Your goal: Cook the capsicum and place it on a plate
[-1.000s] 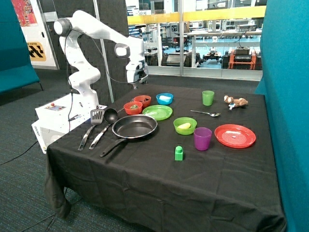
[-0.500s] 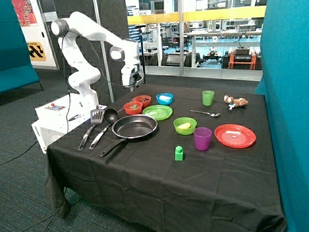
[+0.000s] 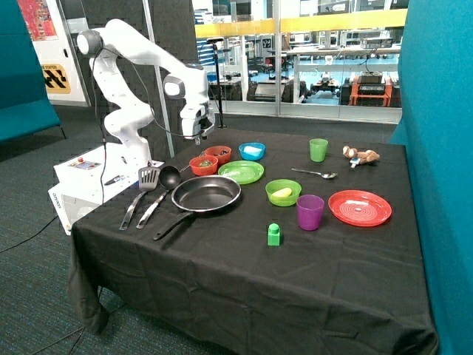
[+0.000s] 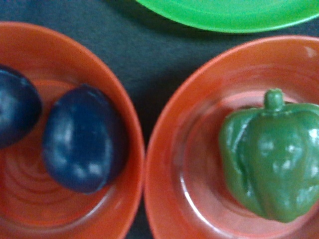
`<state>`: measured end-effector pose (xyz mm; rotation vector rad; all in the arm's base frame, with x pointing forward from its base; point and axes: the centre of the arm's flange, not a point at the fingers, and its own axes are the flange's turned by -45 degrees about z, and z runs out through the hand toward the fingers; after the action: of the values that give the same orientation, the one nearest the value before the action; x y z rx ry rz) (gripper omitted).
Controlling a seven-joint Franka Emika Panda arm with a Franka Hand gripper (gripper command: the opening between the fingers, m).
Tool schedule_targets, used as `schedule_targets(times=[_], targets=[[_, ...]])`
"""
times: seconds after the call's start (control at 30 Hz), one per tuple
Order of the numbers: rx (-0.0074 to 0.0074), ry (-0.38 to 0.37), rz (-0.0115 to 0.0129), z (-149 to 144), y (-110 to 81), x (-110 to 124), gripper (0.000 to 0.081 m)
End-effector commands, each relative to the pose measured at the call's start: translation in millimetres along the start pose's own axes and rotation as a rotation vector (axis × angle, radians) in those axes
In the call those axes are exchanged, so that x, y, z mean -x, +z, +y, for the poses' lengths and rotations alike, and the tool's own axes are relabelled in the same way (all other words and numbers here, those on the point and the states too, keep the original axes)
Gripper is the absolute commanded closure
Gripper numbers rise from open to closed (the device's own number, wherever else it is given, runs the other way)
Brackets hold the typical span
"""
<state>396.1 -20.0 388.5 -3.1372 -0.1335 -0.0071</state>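
The capsicum lies in a red bowl, beside a second red bowl holding two dark plums, just short of the plate. It looks light, hard and glossy, so likely slippery; I'd pinch across its lumpy body, not the stem. Further back, the hand hangs above the bowls; whether its fingers are apart I cannot tell. Since a second ago the arm has swung toward its base and dropped slightly.

Glossy plastic capsicum lies in a shiny orange-red plastic bowl on matt black cloth.
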Motion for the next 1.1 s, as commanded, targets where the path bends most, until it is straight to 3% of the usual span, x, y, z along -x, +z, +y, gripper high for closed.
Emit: schedule_targets(times=[0.0,0.53,1.07], targets=[[0.0013,-0.026,-0.0046,13.9,12.2,-2.6,0.0357],[0.0012,-0.067,-0.0046,16.6,27.3,-11.8,0.0309],[0.0012,-0.076,-0.0046,21.1,35.1,-5.4,0.0283]])
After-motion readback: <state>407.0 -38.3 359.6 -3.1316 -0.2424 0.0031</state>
